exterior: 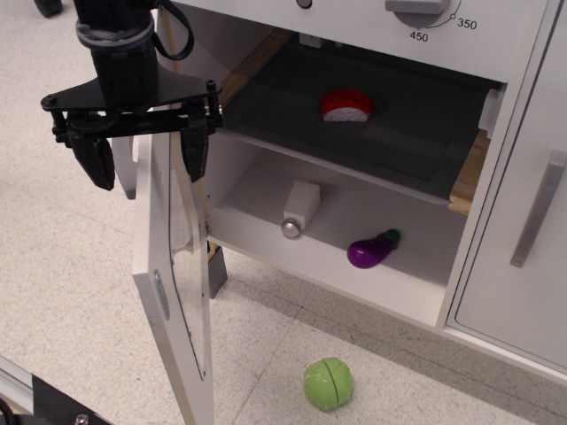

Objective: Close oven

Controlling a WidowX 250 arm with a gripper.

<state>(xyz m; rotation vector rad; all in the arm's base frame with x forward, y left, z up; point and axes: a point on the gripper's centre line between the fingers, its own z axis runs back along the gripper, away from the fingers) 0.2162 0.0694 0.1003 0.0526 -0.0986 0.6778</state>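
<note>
Oven [372,133] wide open at top right, door [173,292] swung out to the left, seen nearly edge-on, long axis vertical. Gripper [143,155] right over the door's top edge, fingers spread w/ nothing held, one each side of the panel. Prob needs a sideways push toward the cavity. Inside: red-white toy on dark tray [354,133], white block & eggplant [372,251] below. Speckled floor [71,292], green ball [328,382] near bottom edge, clear of the swing afaict.

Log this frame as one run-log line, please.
task: close oven | oven door: open | claw: open, straddling door's top edge | inside: red-white toy on tray, eggplant below
</note>
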